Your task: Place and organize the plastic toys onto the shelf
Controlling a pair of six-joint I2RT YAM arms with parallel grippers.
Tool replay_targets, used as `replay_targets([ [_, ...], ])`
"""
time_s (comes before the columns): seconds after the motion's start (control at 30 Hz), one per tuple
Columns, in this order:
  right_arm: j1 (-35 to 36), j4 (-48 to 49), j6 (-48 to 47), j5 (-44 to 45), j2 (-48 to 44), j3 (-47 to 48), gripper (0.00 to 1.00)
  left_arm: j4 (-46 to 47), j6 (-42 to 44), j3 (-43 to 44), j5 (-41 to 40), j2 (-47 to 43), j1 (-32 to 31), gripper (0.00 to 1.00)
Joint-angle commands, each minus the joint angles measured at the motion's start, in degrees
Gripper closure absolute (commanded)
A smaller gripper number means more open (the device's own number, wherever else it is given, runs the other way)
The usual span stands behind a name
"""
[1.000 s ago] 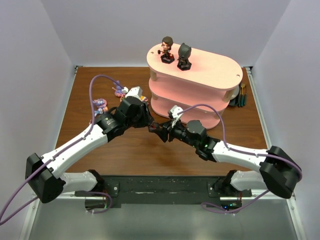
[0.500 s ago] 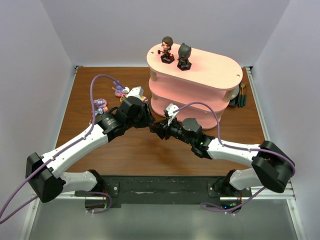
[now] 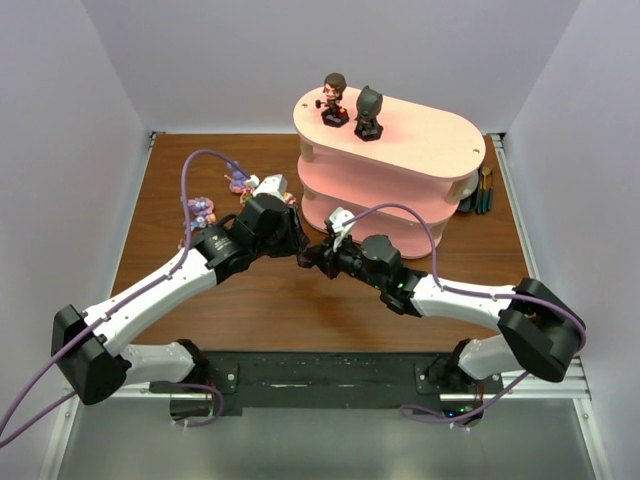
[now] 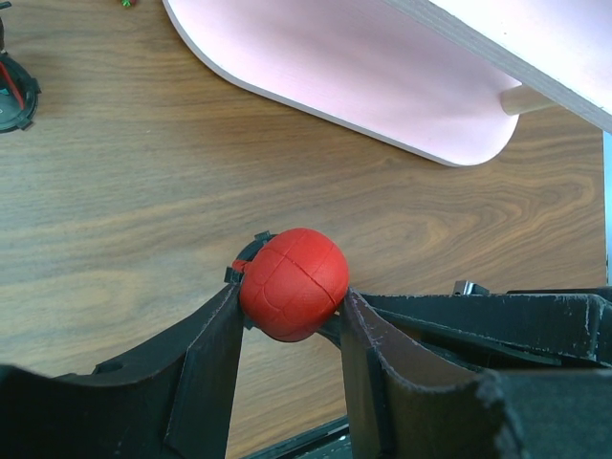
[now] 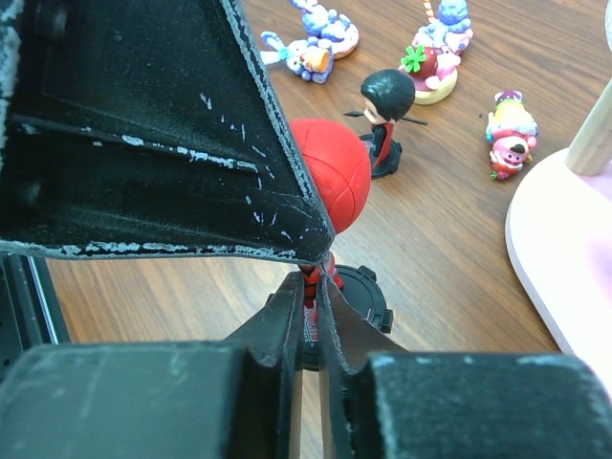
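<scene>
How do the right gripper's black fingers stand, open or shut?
Shut on the red-headed plastic figurine: in the right wrist view the right gripper pinches its thin body just above the round black base.

Red-masked big-headed plastic figurine (image 4: 292, 284), body hidden under its own head, head partly covered by black finger (image 5: 191, 143) in right wrist view, black round base (image 4: 13, 91) partly hidden behind the head in left wrist view.
</scene>
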Motion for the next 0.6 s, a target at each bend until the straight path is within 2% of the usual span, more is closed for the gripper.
replay_targets([
  [0.0, 0.35, 2.31, -1.26, 0.34, -0.14, 3.13, 0.98, 1.43, 0.17, 2.66, 0.55, -0.17, -0.61, 0.89],
  [0.1, 0.35, 1.87, -1.44, 0.26, -0.85, 3.13, 1.00, 1.25, 0.69, 2.67, 0.64, -0.43, -0.61, 0.78],
  [0.13, 0.35, 1.78, -1.44, 0.08, -0.93, 3.13, 1.00, 1.17, 0.87, 2.58, 0.64, -0.52, -0.53, 0.69],
  [0.3, 0.35, 0.90, -1.26, -0.27, -1.81, 3.21, 1.00, 0.73, 1.48, 2.66, 0.37, -2.01, -0.53, 0.49],
  [0.33, 0.35, 0.81, -1.17, -0.36, -1.90, 3.39, 1.00, 0.73, 1.75, 2.75, -0.06, -2.36, -0.53, 0.39],
  [0.4, 0.35, 0.37, -1.00, -0.36, -2.42, 3.39, 1.00, 0.55, 2.10, 3.45, -0.51, -3.77, -0.53, 0.28],
  [0.43, 0.35, 0.29, -0.82, -0.36, -2.69, 3.22, 1.00, 0.20, 2.80, 3.89, -1.55, -4.29, -0.53, 0.19],
  [0.5, 0.44, -0.06, -0.56, -0.27, -3.74, 2.95, 1.00, -0.85, 3.59, 5.74, -2.52, -5.87, -0.61, 0.14],
  [0.53, 0.35, -0.41, -0.47, -0.27, -4.18, 2.95, 1.00, -1.03, 5.07, 6.44, -3.14, -6.40, -0.44, 0.06],
  [0.57, 0.35, -1.38, -0.30, -0.18, -4.80, 2.95, 1.00, -1.03, 5.96, 7.49, -3.49, -7.62, -0.44, 0.05],
])
